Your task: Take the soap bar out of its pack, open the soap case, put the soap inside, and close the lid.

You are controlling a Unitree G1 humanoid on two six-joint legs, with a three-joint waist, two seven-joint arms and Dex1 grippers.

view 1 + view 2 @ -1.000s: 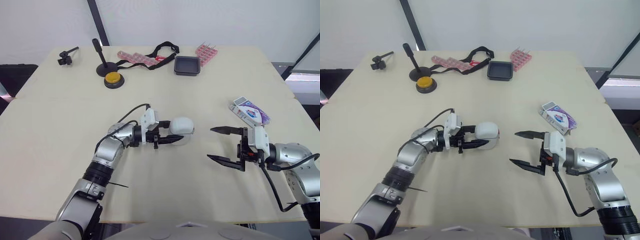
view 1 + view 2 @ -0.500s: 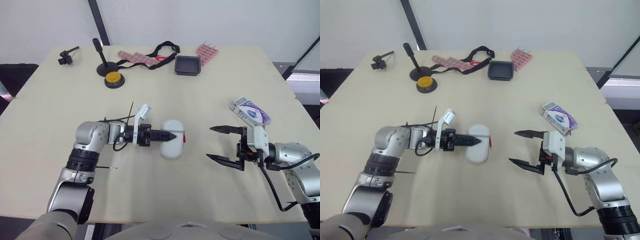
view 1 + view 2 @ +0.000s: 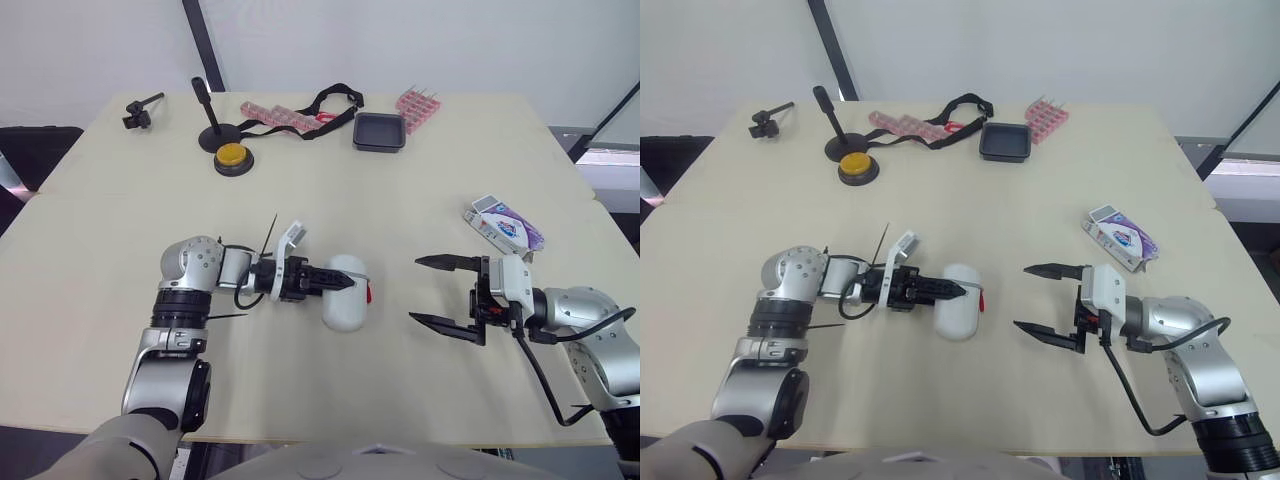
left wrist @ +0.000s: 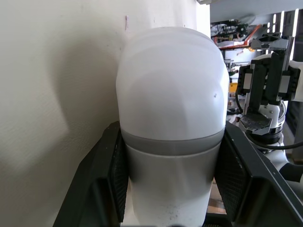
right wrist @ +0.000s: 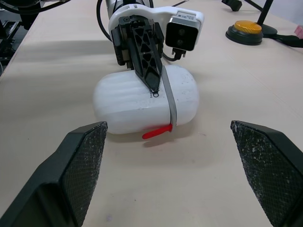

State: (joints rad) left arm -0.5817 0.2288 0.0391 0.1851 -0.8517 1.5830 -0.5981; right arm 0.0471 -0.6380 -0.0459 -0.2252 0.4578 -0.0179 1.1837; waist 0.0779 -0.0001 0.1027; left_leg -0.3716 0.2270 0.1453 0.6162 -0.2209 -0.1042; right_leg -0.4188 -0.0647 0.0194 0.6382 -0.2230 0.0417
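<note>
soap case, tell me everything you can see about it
The soap case is a smooth white capsule with rounded ends, plastic by the look of it. A grey band runs around its seam, with a small red tab at the edge. It looks closed. It lies on its side near the middle of the table, clamped between the left gripper's fingers. Nothing else touches it.

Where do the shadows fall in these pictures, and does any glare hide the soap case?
Left wrist view: a soft grey shadow on the table beside the soap case, whose white dome is bright but readable. Right wrist view: a thin shadow under the case. Left eye view: even light, faint shadows beneath the left gripper and the right gripper.
</note>
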